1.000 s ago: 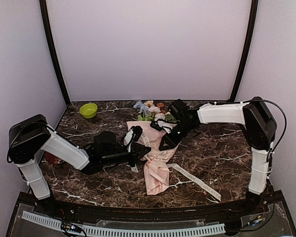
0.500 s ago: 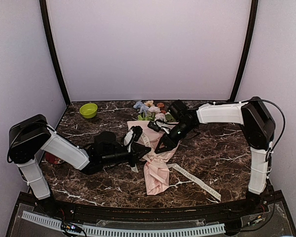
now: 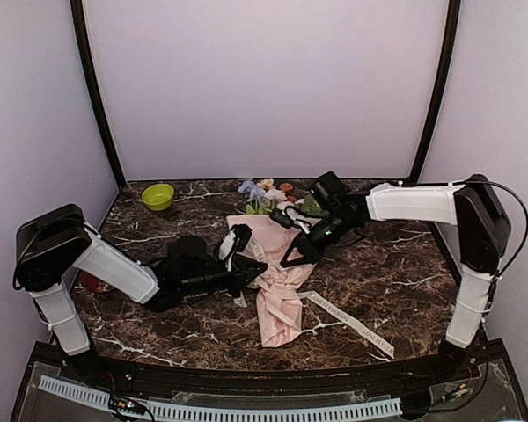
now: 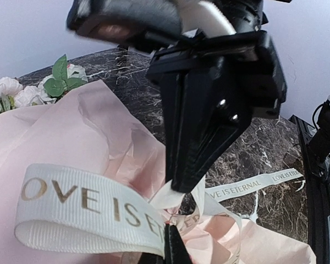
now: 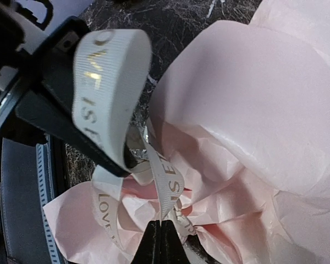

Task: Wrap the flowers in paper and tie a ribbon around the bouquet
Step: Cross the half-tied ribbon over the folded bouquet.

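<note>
- From above, the bouquet (image 3: 277, 283) lay on its side in the middle of the table (image 3: 396, 272). The flowers (image 3: 268, 193) poked out of the far end of the paper (image 3: 278, 321), so the wrapping looked done.
- The ribbon (image 3: 352, 321) trailed loose across the table towards the near right. The tying looked only begun, with no finished knot or bow to be seen.
- A green bowl (image 3: 158, 196) stood at the far left, well apart from the bouquet, and nothing could be made out inside it.
- In the left wrist view, the left gripper (image 4: 173, 247) was clenched on a lettered loop of ribbon. The right gripper (image 4: 184, 184) pinched a strand just above the gathered paper.
- In the right wrist view, the right gripper was closed on a strand over the bouquet's narrow waist. The left gripper was just beside it, with the loop draped over it.
</note>
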`<state>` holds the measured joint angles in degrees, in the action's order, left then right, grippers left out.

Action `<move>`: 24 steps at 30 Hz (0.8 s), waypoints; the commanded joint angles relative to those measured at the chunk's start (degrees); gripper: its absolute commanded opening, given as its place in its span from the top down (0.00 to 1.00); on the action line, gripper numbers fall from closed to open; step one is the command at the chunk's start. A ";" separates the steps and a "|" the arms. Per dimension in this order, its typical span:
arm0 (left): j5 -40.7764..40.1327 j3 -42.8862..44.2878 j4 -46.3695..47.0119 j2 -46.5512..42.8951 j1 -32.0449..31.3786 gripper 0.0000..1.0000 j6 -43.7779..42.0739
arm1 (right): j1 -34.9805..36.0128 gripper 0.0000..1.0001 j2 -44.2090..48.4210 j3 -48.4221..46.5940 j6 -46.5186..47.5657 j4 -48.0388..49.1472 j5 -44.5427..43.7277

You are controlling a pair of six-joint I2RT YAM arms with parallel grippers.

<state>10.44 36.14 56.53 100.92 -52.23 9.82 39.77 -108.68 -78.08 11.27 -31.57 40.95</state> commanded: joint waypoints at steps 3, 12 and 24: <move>-3.20 -0.90 -0.06 -1.78 0.19 0.98 6.39 | 1.61 1.00 8.99 7.24 -6.95 9.02 1.22; -7.29 -4.32 0.46 -4.14 2.02 0.66 15.96 | 5.85 1.00 11.65 13.51 -11.59 14.92 2.68; 1.50 -9.99 1.83 -14.69 3.36 0.41 -1.10 | 6.22 1.00 11.92 13.61 -12.98 15.47 -0.38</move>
<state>7.27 27.97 56.66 92.29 -48.80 20.84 45.82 -98.67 -63.42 -1.28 -16.93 42.09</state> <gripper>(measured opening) 0.597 0.004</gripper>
